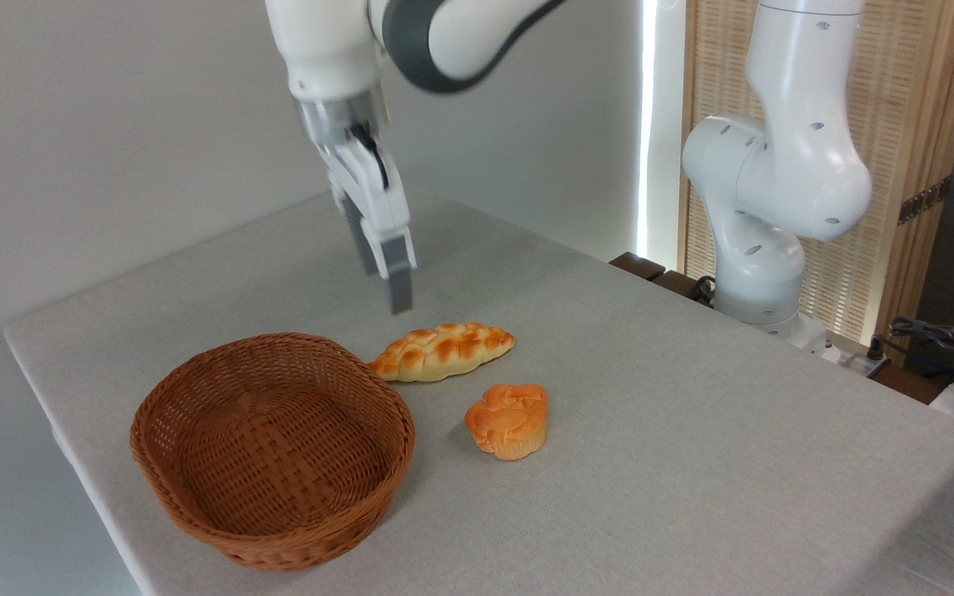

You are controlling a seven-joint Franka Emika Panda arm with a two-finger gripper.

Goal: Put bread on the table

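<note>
The bread (442,351), a long braided golden loaf with browned knobs, lies flat on the grey cloth table (692,430). Its left end sits just beside the rim of the wicker basket (272,447). My gripper (387,285) hangs in the air a short way above and slightly left of the loaf, pointing down. Its two fingers stand apart and hold nothing. It touches neither the loaf nor the basket.
A small round orange muffin-shaped bun (508,420) stands on the table in front of the loaf. The basket holds nothing. The arm's white base (763,248) rises at the table's far right edge, with cables (941,335) beyond it.
</note>
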